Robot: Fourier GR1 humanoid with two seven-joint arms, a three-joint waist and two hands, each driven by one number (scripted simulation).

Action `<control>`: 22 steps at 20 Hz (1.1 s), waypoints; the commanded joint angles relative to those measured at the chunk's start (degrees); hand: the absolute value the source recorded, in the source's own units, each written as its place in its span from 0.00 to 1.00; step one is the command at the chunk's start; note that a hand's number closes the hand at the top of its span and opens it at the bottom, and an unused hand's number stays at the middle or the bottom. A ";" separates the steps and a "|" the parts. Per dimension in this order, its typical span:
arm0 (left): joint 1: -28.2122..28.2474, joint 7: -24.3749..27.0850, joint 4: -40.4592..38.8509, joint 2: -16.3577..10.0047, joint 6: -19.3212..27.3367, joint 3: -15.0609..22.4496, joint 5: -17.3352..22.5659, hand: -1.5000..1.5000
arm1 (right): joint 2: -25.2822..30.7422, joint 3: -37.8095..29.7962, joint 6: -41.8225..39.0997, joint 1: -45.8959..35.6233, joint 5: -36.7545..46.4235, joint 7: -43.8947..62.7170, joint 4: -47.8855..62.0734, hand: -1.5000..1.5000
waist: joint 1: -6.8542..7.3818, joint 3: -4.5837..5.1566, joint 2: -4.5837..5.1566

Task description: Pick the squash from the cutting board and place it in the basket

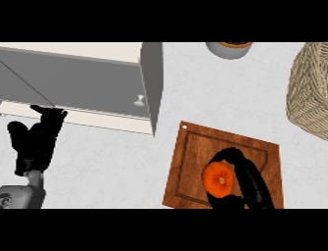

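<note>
OK, I'm holding the round squash (218, 179) w/ right hand (254, 179) curled round it, prob risking a roll-out before the basket (318, 93).

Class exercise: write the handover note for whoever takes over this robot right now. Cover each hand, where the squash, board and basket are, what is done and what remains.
Left hand: open, fingers up, resting at the view's left below the cabinet.
Right hand: curled round the squash.
Squash: over the cutting board; whether it is lifted cannot be told.
Basket: far right on the counter, apart from the board.
Done: grasp.
Left: lift, carry to the basket, release.
</note>
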State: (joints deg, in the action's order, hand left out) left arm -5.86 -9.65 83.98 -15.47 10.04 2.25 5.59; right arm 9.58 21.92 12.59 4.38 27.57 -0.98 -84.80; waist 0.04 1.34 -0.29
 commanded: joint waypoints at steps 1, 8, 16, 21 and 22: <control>-5.05 1.75 -1.06 -2.00 0.82 -3.31 -0.48 0.50 | -2.20 -1.30 -0.46 1.33 -7.21 -7.74 -4.15 1.00 | -1.04 -1.40 0.27; -3.96 1.85 0.68 -3.33 0.23 -4.16 -0.54 0.50 | 2.08 -5.49 -1.91 1.24 -7.13 4.13 -24.02 1.00 | -0.80 -1.26 0.02; -3.36 1.56 1.81 -2.28 0.05 -2.97 -1.29 0.50 | 2.07 -13.05 -3.35 -8.46 -6.64 22.70 -30.66 1.00 | 0.04 -1.30 0.21; -3.51 0.04 2.35 -2.46 -0.46 -3.83 -0.10 0.50 | 3.99 -21.96 -3.63 -19.28 -9.78 31.34 -30.36 1.00 | 0.27 -1.30 0.20; -2.79 0.10 4.20 -3.39 -1.28 -4.23 0.39 0.50 | 3.53 -22.19 -2.87 -21.71 -9.01 31.39 -26.75 1.00 | 0.74 -1.31 0.25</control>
State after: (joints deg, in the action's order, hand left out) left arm -6.02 -9.64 84.24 -15.75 9.06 1.13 5.65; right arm 12.57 3.67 9.16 -10.55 18.42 25.51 -113.73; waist 0.28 0.61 0.24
